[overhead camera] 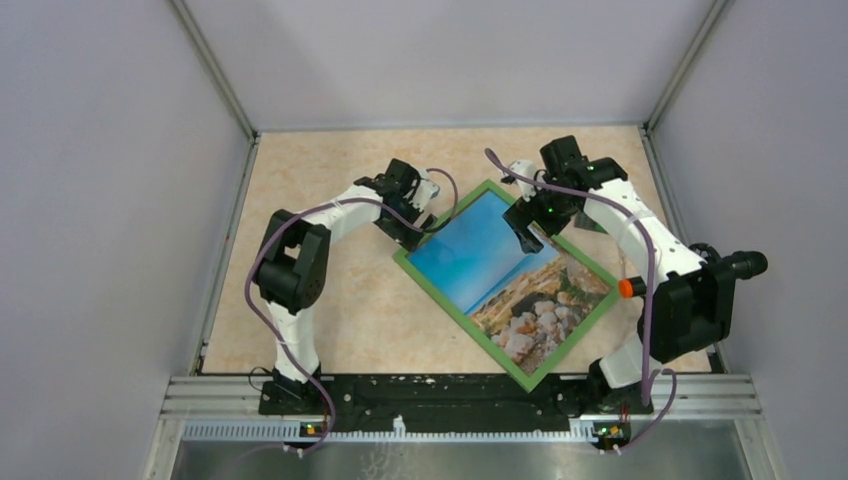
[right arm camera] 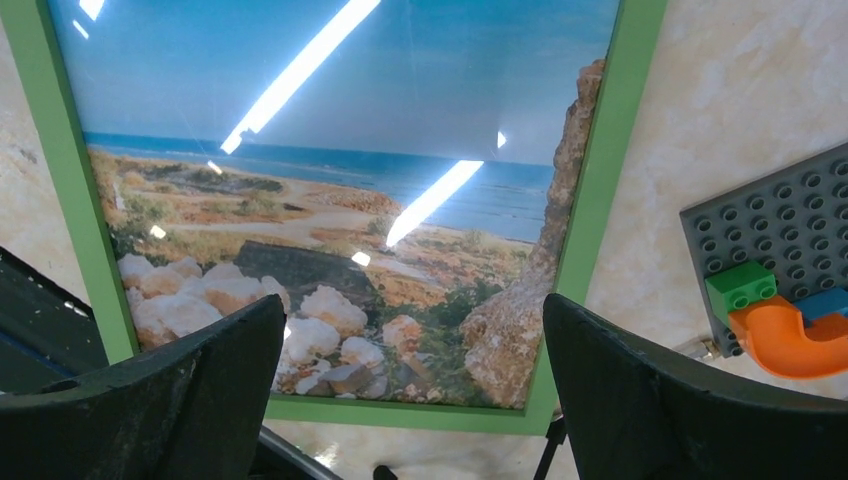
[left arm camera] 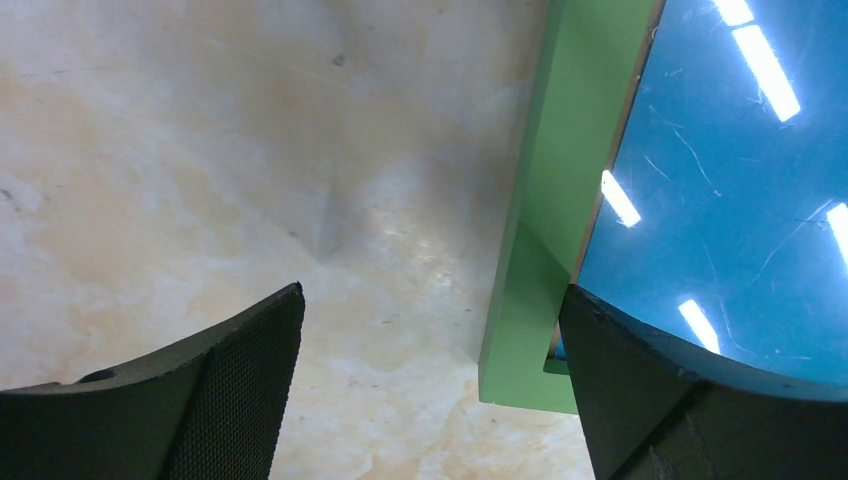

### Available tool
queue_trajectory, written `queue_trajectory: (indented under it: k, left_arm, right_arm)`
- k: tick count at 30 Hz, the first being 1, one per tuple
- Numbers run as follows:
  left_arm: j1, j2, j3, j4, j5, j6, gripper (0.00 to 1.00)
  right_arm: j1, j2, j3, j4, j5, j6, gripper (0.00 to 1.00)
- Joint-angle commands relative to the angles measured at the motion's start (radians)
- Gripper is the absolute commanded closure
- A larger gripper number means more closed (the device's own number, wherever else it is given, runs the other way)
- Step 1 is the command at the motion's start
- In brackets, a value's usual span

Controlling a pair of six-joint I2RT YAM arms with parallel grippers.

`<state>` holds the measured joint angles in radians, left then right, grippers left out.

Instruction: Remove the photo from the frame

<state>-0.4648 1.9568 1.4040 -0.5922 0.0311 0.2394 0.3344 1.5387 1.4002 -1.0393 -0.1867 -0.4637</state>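
Observation:
The frame [overhead camera: 458, 308] with its thin green border lies face up on the table, turned like a diamond. The photo [overhead camera: 500, 270] of blue sky, sea and pale rocks sits inside it under glass. My left gripper [overhead camera: 418, 226] is open at the frame's left corner; in the left wrist view the green border [left arm camera: 560, 180] runs between its fingers, one finger [left arm camera: 680, 400] over the blue sky [left arm camera: 720, 160]. My right gripper [overhead camera: 527, 232] is open and empty above the frame's upper right edge; its view shows the photo [right arm camera: 330, 200] and the green border [right arm camera: 590, 200].
A grey studded baseplate [right arm camera: 780, 240] with a green brick [right arm camera: 740, 285] and an orange curved piece [right arm camera: 790, 340] lies right of the frame, mostly hidden by the right arm in the top view. Grey walls enclose the beige table [overhead camera: 320, 320]. A metal rail [overhead camera: 460, 395] runs along the near edge.

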Motion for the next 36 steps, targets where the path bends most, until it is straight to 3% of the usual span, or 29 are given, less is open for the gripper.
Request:
queue_trajectory:
  k: [1, 6, 12, 16, 19, 26, 31, 36]
  left_arm:
    - [0.105, 0.046, 0.037, -0.007, -0.102, 0.123, 0.01]
    - [0.248, 0.100, 0.124, 0.025, -0.055, 0.262, 0.01]
    - [0.326, 0.314, 0.606, -0.156, 0.087, 0.278, 0.01]
    - [0.327, 0.317, 0.725, -0.201, 0.150, 0.250, 0.01]
    - [0.333, 0.239, 0.669, -0.219, 0.218, 0.209, 0.01]
    - [0.416, -0.044, 0.313, -0.143, 0.408, 0.053, 0.01]
    - [0.458, -0.153, 0.117, -0.090, 0.400, 0.017, 0.01]
    - [0.526, -0.189, 0.020, -0.073, 0.412, -0.042, 0.01]
  right_arm:
    - [-0.018, 0.001, 0.012, -0.011, -0.027, -0.036, 0.01]
    - [-0.021, -0.005, -0.021, -0.009, -0.066, -0.047, 0.01]
    - [-0.020, 0.037, -0.028, 0.031, -0.138, 0.000, 0.01]
    - [-0.021, 0.097, 0.024, 0.054, -0.178, 0.032, 0.01]
    - [-0.021, 0.141, 0.051, 0.085, -0.192, 0.059, 0.01]
    - [-0.021, 0.305, 0.163, 0.184, -0.179, 0.143, 0.01]
    - [-0.021, 0.473, 0.318, 0.216, -0.153, 0.167, 0.01]
    - [-0.021, 0.628, 0.477, 0.196, -0.150, 0.191, 0.01]
